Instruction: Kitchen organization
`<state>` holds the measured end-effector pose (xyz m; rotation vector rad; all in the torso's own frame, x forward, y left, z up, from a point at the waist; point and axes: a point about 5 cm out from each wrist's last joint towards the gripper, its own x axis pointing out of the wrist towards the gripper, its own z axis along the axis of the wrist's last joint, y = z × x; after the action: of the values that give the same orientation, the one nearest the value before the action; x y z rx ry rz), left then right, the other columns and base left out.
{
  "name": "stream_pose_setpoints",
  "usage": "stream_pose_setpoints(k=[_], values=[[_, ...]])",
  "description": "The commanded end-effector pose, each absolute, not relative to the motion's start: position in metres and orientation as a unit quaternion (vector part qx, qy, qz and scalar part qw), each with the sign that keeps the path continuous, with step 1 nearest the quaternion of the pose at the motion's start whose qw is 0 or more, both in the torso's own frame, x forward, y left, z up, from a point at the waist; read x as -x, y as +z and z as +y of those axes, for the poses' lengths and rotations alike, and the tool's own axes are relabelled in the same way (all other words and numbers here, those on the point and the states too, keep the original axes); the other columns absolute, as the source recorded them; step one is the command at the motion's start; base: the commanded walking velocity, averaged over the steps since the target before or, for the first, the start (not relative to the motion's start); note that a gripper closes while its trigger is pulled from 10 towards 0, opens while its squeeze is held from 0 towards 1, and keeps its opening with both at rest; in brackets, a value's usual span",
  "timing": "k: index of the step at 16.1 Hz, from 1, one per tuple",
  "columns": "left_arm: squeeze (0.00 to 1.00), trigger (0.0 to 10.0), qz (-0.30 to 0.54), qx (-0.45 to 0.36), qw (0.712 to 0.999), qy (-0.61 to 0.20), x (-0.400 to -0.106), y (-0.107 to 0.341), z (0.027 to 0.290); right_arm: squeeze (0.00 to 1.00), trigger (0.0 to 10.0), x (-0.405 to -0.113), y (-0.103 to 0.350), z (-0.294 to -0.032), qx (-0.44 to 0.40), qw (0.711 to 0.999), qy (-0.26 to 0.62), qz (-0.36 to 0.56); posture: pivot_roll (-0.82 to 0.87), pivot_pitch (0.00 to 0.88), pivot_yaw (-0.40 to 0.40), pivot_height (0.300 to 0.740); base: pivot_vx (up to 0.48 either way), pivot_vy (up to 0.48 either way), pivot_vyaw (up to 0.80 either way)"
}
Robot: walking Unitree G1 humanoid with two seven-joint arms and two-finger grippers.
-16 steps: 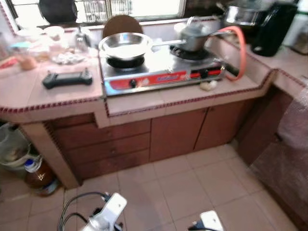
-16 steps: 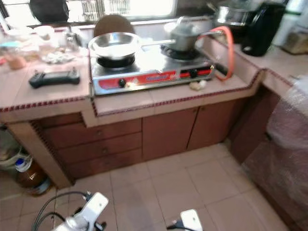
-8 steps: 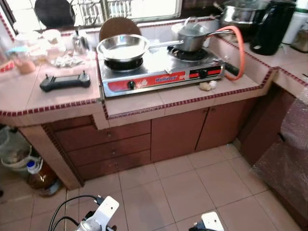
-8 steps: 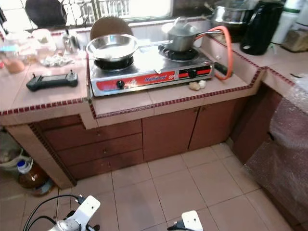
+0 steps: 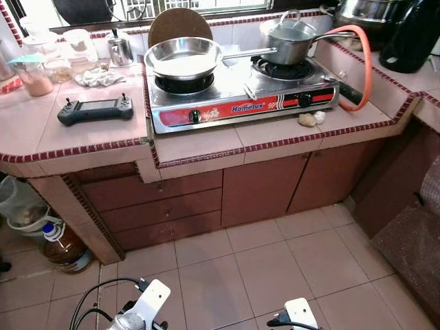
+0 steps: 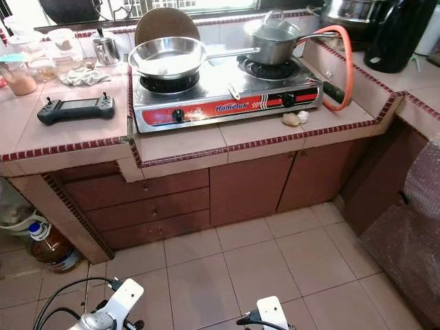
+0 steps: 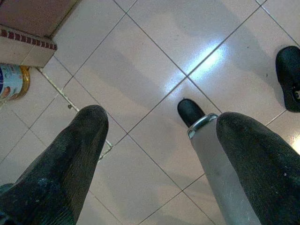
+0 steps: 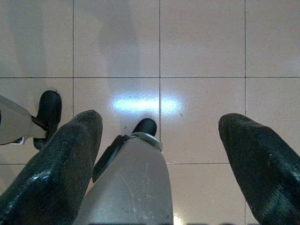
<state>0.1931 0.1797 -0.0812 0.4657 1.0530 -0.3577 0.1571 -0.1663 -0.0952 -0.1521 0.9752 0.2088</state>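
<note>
A tiled counter (image 5: 206, 144) carries a two-burner steel stove (image 5: 240, 103). A steel frying pan (image 5: 182, 58) sits on its left burner and a lidded saucepan (image 5: 289, 38) on its right. A black handheld controller (image 5: 95, 110) lies left of the stove, and two small pale lumps (image 5: 311, 118) lie at its right front. My left gripper (image 7: 161, 122) and right gripper (image 8: 161, 123) hang low over the floor tiles, both open with nothing between the fingers. The left arm (image 5: 144, 309) and right arm (image 5: 299, 316) show at the bottom edge, well short of the counter.
An orange gas hose (image 5: 361, 62) loops to the stove's right. A black kettle (image 5: 416, 34) stands at the back right. Jars (image 5: 38, 72), a metal cup (image 5: 122, 49) and a cloth sit at the back left. An oil bottle (image 5: 65, 247) and a bucket (image 5: 20, 206) stand on the floor at left.
The whole picture has shifted and sharpened, so the camera has moved; the counter now sits slightly higher in view. Nothing on the counter has moved, and both arms still hang.
</note>
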Motion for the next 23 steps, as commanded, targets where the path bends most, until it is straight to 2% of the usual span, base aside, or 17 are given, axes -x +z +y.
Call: stream_pose_setpoints(k=[1,17,23], values=[[0.0,10.0,0.499,-0.215,0.822,-0.168,-0.1896,-0.0828,0.1805,0.0,10.0,-0.1541,-0.0963,-0.1671,0.071,0.874,0.099,0.47,0.05,0.0,-0.009,0.74,0.0,-0.322,0.0],[0.0,10.0,0.505,-0.209,0.819,-0.175,-0.1852,-0.0856,0.1741,0.0,10.0,-0.1531,-0.0966,-0.1665,0.069,0.875,0.099,0.469,0.05,0.0,-0.012,0.74,0.0,-0.278,0.0],[0.0,10.0,0.505,-0.211,0.823,-0.15,-0.1868,-0.0845,0.1803,0.0,10.0,-0.155,-0.0956,-0.1665,0.06,0.879,0.094,0.465,0.06,0.0,-0.017,0.74,0.0,0.0,0.0]])
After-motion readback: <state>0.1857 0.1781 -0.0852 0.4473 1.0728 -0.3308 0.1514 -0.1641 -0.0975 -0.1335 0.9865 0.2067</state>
